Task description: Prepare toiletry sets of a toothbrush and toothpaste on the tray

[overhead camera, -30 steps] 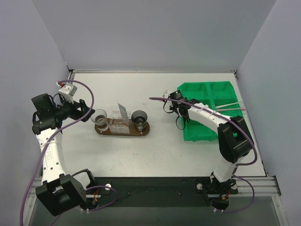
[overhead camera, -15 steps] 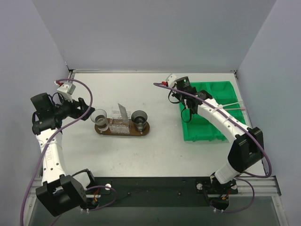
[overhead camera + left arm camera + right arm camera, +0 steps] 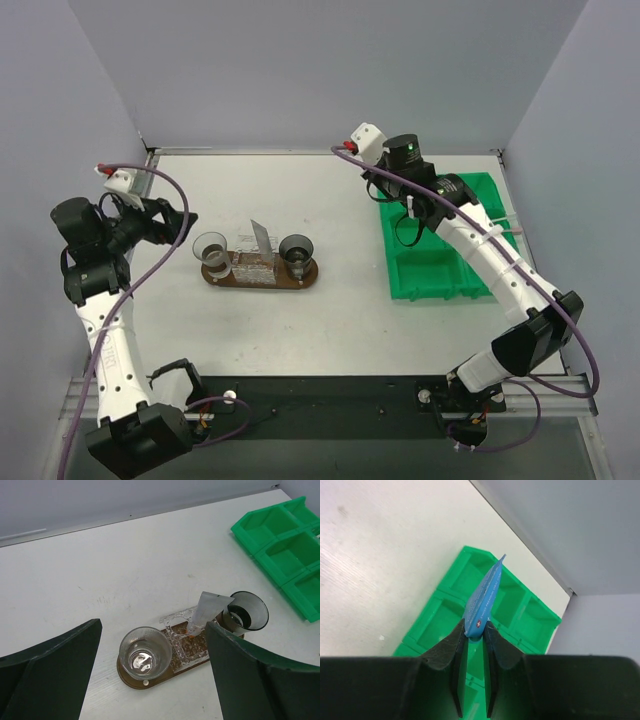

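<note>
My right gripper (image 3: 475, 627) is shut on the lower end of a blue toothpaste (image 3: 485, 592) tube and holds it in the air over the green bin (image 3: 440, 625). From above, that gripper (image 3: 398, 188) hangs over the bin's far left corner. The dark wooden tray (image 3: 215, 279) lies left of centre. Another toothpaste tube (image 3: 207, 611) stands tilted in a clear holder (image 3: 185, 640) on the tray (image 3: 131, 679). A pale toothbrush (image 3: 512, 229) end shows in the bin, right of my arm. My left gripper (image 3: 180, 222) is open and empty, left of the tray.
Two cups stand on the tray's ends, a clear one (image 3: 145, 652) and a darker one (image 3: 245, 611). The green sectioned bin (image 3: 430, 280) sits at the right, under my right forearm. Grey walls close in the table on three sides.
My right arm has risen and moved slightly from the middle of the bin's left edge to its far left corner, carrying the blue tube. My left arm has risen slightly.
</note>
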Robot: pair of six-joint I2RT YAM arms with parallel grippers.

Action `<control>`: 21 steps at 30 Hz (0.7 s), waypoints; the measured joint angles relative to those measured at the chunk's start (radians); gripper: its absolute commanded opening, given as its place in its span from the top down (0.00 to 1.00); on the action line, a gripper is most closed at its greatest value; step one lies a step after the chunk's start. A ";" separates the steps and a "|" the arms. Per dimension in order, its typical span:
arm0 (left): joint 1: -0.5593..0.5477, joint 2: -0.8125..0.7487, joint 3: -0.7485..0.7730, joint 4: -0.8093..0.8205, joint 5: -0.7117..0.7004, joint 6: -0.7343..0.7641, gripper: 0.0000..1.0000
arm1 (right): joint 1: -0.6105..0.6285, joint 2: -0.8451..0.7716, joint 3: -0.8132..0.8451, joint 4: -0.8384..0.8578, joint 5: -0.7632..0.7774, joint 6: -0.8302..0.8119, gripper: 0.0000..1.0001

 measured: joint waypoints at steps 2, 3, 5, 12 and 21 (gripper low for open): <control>0.000 -0.024 0.000 0.016 -0.007 -0.022 0.05 | 0.003 0.000 0.053 -0.027 -0.045 0.021 0.99; 0.000 -0.037 0.000 0.022 -0.013 -0.029 0.05 | 0.007 0.000 0.075 -0.041 -0.062 0.031 0.99; 0.000 -0.060 0.000 0.027 -0.029 -0.038 0.04 | 0.013 0.000 0.119 -0.063 -0.100 0.051 0.99; 0.000 -0.121 0.021 -0.006 -0.084 -0.039 0.04 | 0.061 -0.001 0.205 -0.134 -0.192 0.098 0.99; 0.000 -0.205 0.078 -0.014 -0.094 -0.058 0.02 | 0.169 -0.027 0.206 -0.180 -0.245 0.113 0.99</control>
